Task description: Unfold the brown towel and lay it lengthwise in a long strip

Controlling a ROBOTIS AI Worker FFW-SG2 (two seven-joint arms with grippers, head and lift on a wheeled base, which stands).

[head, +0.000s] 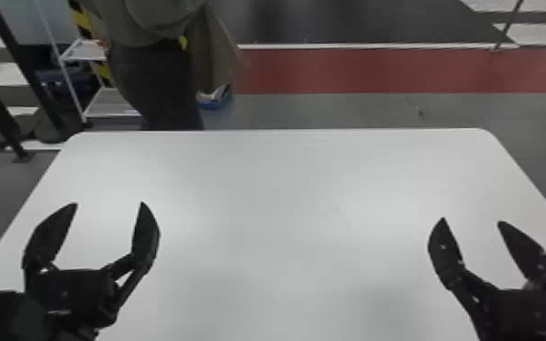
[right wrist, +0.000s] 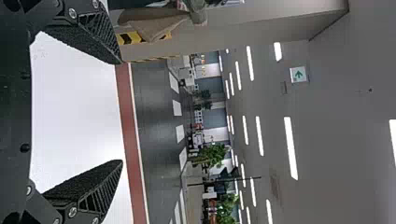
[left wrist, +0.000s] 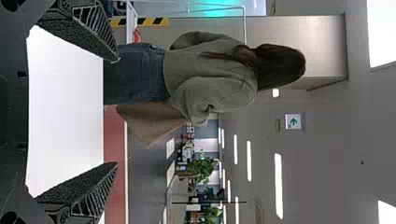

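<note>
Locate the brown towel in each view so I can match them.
Head view: the brown towel hangs beside the person, left of centre, beyond the white table.
Left wrist view: the brown towel is beside the person's jeans.
Right wrist view: the brown towel is against yellow-and-black stripes.
Shared landmark: the white table.

The towel (head: 215, 56) hangs behind the table (head: 285, 190).
</note>
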